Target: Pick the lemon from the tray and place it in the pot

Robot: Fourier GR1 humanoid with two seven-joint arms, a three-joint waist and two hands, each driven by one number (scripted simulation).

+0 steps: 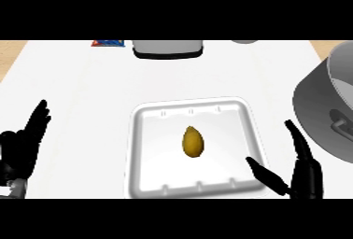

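Approach step, nothing grasped: lemon (194,142) mid-tray (148,140), right hand (303,172) spread open beside tray, left hand (24,140) resting open. Next: reach in, close round lemon, carry to pot (317,100) right of tray.

Both hands are sitting low, near the bottom edge. The left hand (21,144) is resting at the far left with its fingers (38,116) straight and pointing up, holding nothing. The right hand (303,175) is showing at the lower right, also open: its fingers (298,140) are stretching straight up and away, while the thumb (265,176) is sticking out toward the left. Only a sliver of the left wrist is showing.
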